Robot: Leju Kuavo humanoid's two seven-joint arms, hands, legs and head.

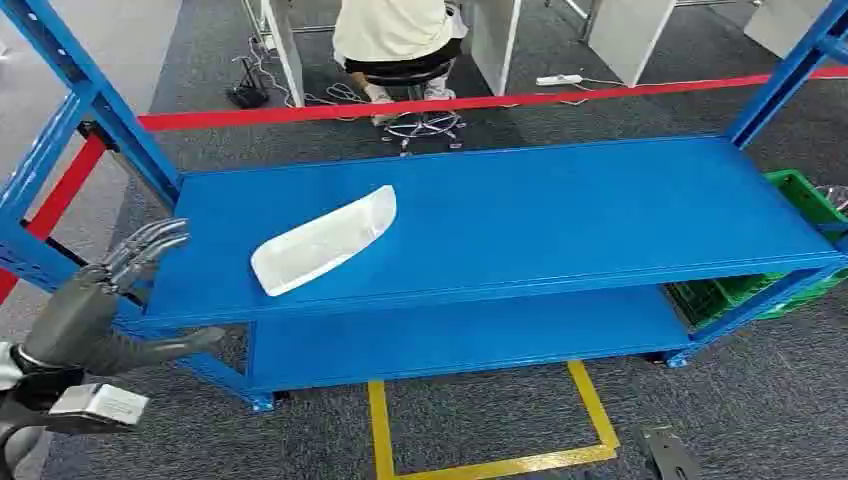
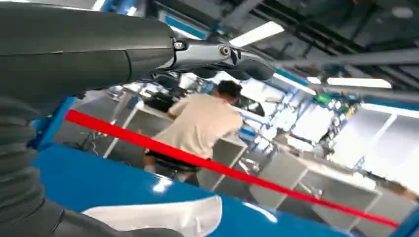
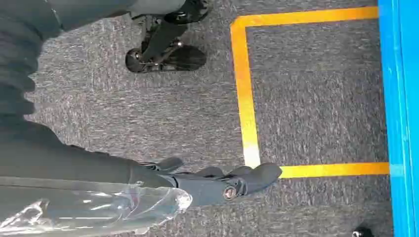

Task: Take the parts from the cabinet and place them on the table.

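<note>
A white tray-like part (image 1: pixel 325 240) lies on the top shelf of the blue cabinet (image 1: pixel 560 215), left of the middle. In the left wrist view the white part (image 2: pixel 163 217) is close in front of my left hand (image 2: pixel 148 54). My left hand (image 1: pixel 120 290) is raised at the shelf's left front corner, fingers spread, holding nothing, a short way left of the part. My right hand (image 3: pixel 207 182) hangs over the carpet with its fingers stretched out, and clear plastic is wrapped around it.
Blue uprights (image 1: pixel 90 100) frame the cabinet at both ends. A red tape (image 1: pixel 420 105) runs behind it, and a person sits on a stool (image 1: pixel 400 50) beyond. A green crate (image 1: pixel 790 240) stands at the right end. Yellow floor marking (image 1: pixel 480 460) lies before the cabinet.
</note>
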